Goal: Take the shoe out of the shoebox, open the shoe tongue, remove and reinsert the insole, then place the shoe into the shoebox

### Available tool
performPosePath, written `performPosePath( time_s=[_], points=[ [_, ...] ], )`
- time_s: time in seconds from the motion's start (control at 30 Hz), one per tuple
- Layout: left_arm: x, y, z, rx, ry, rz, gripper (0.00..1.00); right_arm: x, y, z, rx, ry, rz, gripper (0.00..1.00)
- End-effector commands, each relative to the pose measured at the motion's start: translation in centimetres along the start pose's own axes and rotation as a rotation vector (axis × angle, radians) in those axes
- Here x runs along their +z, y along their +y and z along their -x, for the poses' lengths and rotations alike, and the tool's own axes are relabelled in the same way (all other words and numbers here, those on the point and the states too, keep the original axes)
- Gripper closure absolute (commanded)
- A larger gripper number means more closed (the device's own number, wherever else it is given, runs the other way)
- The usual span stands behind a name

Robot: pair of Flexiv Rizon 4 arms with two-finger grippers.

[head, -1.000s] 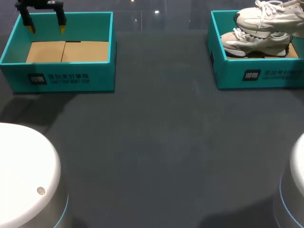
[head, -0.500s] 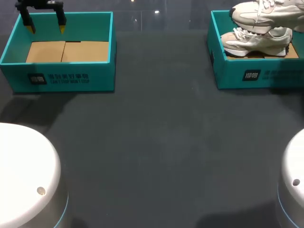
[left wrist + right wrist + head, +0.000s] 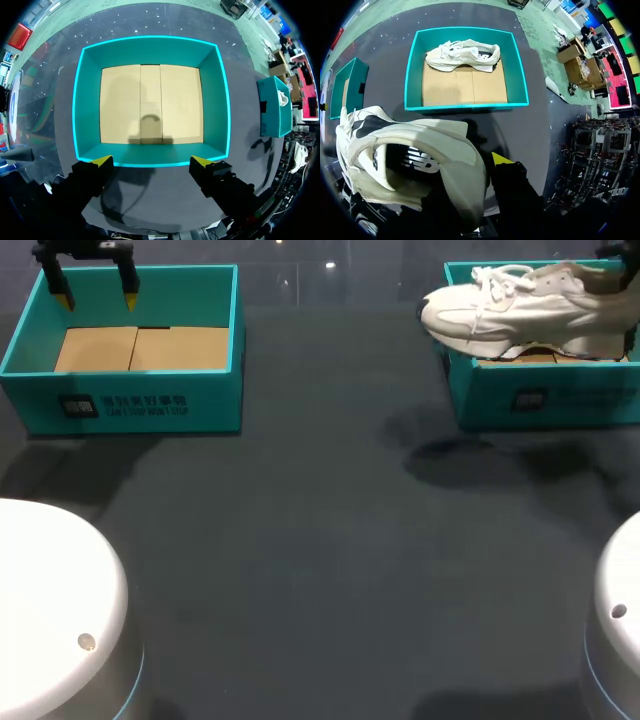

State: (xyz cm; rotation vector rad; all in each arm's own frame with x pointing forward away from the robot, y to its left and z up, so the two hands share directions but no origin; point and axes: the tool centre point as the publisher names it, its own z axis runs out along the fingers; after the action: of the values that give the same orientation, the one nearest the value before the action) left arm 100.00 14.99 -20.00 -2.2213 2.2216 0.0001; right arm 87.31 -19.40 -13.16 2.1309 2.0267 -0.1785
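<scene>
Your shoe (image 3: 520, 310) has swung left since a moment ago, and its toe now hangs past the right shoebox's (image 3: 540, 400) left wall. The right gripper (image 3: 485, 167) seems clamped on the heel, with one finger hidden. The left gripper (image 3: 152, 162) hovers with fingers spread above the left box (image 3: 80, 100).

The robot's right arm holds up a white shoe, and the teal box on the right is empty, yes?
Not empty. The right gripper does hold a white shoe, but the right wrist view shows a second shoe lying in the right teal box.
</scene>
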Motion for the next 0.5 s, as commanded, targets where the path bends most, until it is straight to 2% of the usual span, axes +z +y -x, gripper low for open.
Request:
performPosePath(
  time_s=[0.03,0.2,0.5],
  points=[
    [0.0,0.0,0.0,0.0,0.0,0.0,0.0,0.2,-3.9,-3.1,-0.005,-0.026,0.077,1.0],
    [0.0,0.0,0.0,0.0,0.0,0.0,0.0,0.5,-6.3,-6.2,-0.018,-0.019,0.057,1.0],
    [0.0,0.0,0.0,0.0,0.0,0.0,0.0,0.5,-6.3,-6.2,-0.018,-0.019,0.057,1.0]
  ],
)
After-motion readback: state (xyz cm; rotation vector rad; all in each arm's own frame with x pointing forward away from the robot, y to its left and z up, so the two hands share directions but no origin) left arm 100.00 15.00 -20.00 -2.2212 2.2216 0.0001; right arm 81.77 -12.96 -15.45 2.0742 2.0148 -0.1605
